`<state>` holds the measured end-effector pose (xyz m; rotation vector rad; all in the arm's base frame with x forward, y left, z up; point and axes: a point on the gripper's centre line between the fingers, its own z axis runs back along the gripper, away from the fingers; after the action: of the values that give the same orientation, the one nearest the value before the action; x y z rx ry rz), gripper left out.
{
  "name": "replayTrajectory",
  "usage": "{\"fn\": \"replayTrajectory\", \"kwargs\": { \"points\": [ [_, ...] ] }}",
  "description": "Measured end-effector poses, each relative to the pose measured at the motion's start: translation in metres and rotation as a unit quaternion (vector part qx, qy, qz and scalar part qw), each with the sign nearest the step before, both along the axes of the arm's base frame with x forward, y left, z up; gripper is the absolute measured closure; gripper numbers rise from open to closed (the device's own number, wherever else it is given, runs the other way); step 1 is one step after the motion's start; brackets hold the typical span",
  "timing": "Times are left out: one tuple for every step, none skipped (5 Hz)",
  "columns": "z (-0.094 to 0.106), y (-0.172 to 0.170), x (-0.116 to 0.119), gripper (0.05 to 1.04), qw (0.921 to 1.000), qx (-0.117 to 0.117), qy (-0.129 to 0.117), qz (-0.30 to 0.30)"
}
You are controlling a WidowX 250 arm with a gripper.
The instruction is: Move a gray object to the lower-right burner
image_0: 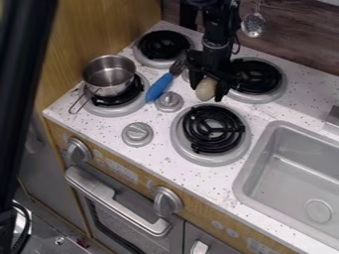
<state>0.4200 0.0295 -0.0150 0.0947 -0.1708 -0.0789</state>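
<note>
The gripper (207, 91) hangs over the stove top, just left of the upper-right burner (279, 92) and above the lower-right one. Its fingers are shut on a rounded grayish-tan object (206, 89), whose upper end they partly hide. Below that object lies the lower-right burner (213, 130), with a black coil and nothing on it.
A metal pot (109, 77) stands on the lower-left burner (111, 108). Between it and the gripper lies a blue-handled utensil (159, 86), close to two gray knobs (169, 101). The upper-left burner (163, 45) is behind; a sink (291, 171) is at right.
</note>
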Motion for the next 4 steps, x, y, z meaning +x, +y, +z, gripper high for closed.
{"fn": "replayTrajectory", "kwargs": {
  "points": [
    [-0.002,-0.017,-0.029,0.316,0.9996,-0.004,0.022,-0.015],
    [-0.017,-0.036,-0.052,0.317,0.9982,-0.011,0.050,-0.030],
    [-0.023,-0.044,-0.062,0.332,0.9968,-0.018,0.073,-0.026],
    [-0.031,-0.046,-0.062,0.267,0.9963,-0.023,0.080,-0.018]
  ]
}}
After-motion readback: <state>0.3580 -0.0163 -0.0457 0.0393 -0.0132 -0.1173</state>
